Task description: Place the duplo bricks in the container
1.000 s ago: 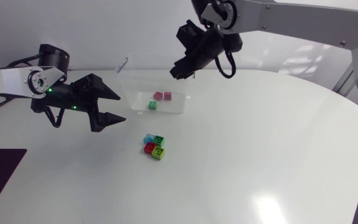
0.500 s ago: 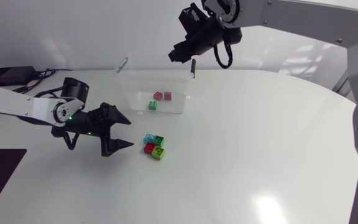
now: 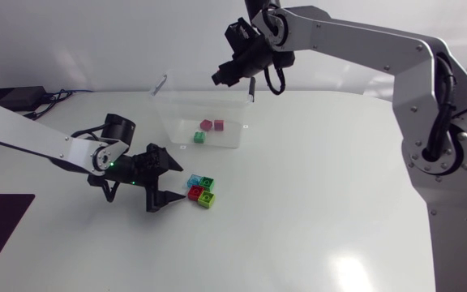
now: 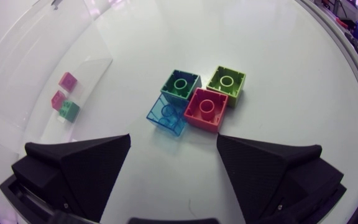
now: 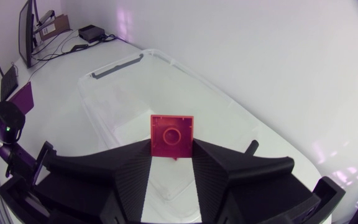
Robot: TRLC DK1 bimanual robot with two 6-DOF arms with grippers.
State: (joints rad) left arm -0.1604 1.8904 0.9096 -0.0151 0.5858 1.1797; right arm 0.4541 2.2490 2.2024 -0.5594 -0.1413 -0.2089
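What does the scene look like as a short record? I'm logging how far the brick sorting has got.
container: clear plastic tub
inside it: two pink bricks, one mint-green brick
loose on white table: translucent blue brick, dark green brick, red brick, lime brick, clustered together
left gripper: open, cluster just ahead of it
right gripper: shut on held red brick, above the tub

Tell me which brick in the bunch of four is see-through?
The light blue brick. It is clear like glass, while the green brick, red brick and lime brick beside it are solid.
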